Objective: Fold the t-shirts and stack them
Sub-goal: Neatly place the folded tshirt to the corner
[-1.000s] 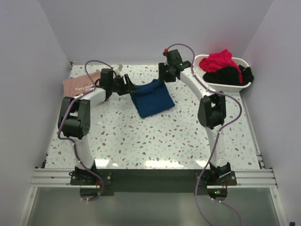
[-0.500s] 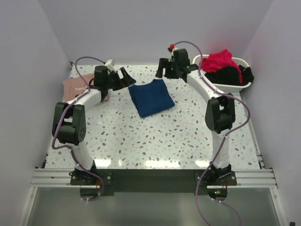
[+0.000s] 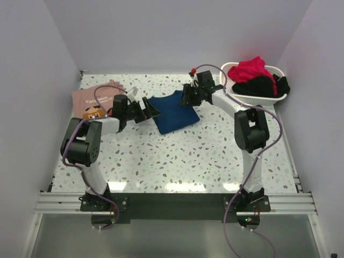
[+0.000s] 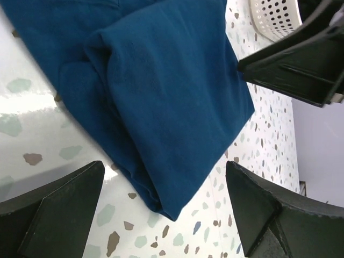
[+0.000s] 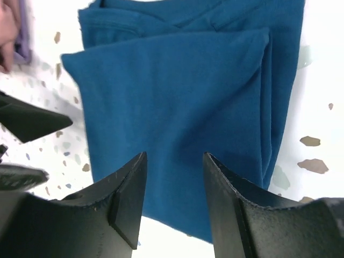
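Blue cloth fills the middle of things: the dark blue t-shirt (image 3: 174, 114) lies folded into a thick, slightly skewed rectangle on the speckled table (image 3: 188, 156), towards the far side and between the two arms. The left gripper (image 3: 148, 111) sits low at the shirt's left edge with its jaws spread as wide as they go; its wrist view shows the layered folds and one corner of the shirt lying between the two black fingers, neither of them touching the cloth. The right gripper (image 5: 174, 157) hangs over the shirt's far right corner, its jaws partly apart with a clear gap between them and nothing pinched; the blue fabric is seen beyond that gap. The pink t-shirt (image 3: 88, 99) lies flat at the far left of the table, print side up, partly hidden behind the left arm and well apart from the blue one. At the far right corner stands a white basket (image 3: 244, 98) holding a red garment (image 3: 248, 69) and a black garment (image 3: 258, 86).
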